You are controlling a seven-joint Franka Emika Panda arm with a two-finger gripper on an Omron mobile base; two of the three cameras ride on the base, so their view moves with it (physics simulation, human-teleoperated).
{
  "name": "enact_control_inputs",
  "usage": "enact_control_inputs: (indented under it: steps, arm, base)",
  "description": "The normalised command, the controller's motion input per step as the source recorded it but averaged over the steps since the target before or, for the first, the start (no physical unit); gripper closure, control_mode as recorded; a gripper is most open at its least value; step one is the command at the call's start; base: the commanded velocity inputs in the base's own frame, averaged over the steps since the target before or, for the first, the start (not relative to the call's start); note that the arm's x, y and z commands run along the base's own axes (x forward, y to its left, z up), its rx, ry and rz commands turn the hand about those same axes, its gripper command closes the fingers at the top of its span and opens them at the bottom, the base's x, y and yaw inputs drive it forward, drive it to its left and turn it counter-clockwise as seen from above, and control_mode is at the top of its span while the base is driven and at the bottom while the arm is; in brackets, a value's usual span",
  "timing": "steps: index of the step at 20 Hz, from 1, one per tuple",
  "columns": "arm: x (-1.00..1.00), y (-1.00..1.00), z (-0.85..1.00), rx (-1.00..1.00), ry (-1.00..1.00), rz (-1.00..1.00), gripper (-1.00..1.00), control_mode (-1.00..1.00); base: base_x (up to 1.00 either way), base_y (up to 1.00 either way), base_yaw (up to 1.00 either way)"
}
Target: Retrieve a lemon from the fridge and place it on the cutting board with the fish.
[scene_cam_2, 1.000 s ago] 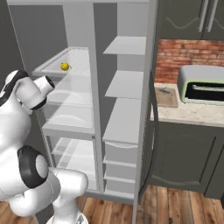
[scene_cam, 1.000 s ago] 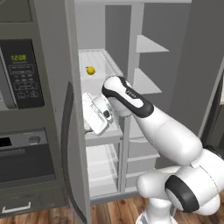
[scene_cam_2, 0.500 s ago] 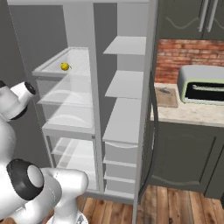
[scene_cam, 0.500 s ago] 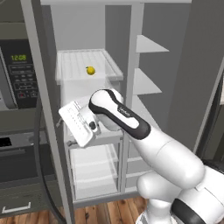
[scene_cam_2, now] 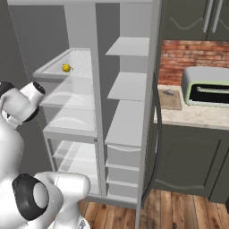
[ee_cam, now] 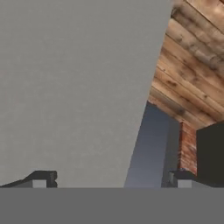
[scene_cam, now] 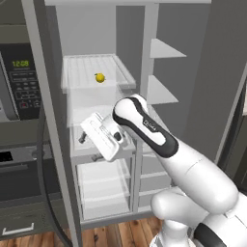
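Jaws stand spread wide and hold nothing: in the hand view the two fingertips (ee_cam: pixel 43 178) sit far apart at the bottom edge, with flat grey panel and a strip of wood floor between and beyond them. The gripper (scene_cam: pixel 91 144) hangs at the left door's inner edge, in front of the fridge (scene_cam: pixel 144 96) at middle-shelf level, turned sideways and somewhat down, a pose that suits swinging the door aside more than a reach inside. Both doors stand open, so the shelves are clear to reach. The lemon (scene_cam: pixel 100 77) lies alone on the top white shelf of the left compartment, toward the front, above the gripper and a little to its right, well apart from it. On the counter to the right, the board (scene_cam_2: pixel 169 99) waits just beside the toaster oven (scene_cam_2: pixel 206 86), a faint grey fish (scene_cam_2: pixel 169 93) on it. Next, I judge, the hand must rise and turn toward the lemon.
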Motion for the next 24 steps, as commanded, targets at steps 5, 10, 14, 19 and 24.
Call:
enact_control_inputs:
  steps: [5, 10, 14, 19, 24]
  arm:
    - [0.03, -1.0, 0.0, -0.31, -0.12, 0.31, -1.0, -1.0]
    - [-0.12, -0.96, 0.0, -0.5, -0.13, 0.48, -1.0, -1.0]
    - [-0.41, -0.84, -0.01, -0.48, -0.15, 0.59, -1.0, -1.0]
    - [-0.83, -0.82, 0.0, -0.39, -0.38, 0.57, -1.0, -1.0]
    - [-0.43, -0.58, 0.0, 0.06, -0.22, 0.28, -1.0, -1.0]
  base:
    - [0.0, 0.0, 0.0]
    - [0.0, 0.0, 0.0]
    - [0.0, 0.0, 0.0]
    - [0.0, 0.0, 0.0]
    - [0.0, 0.0, 0.0]
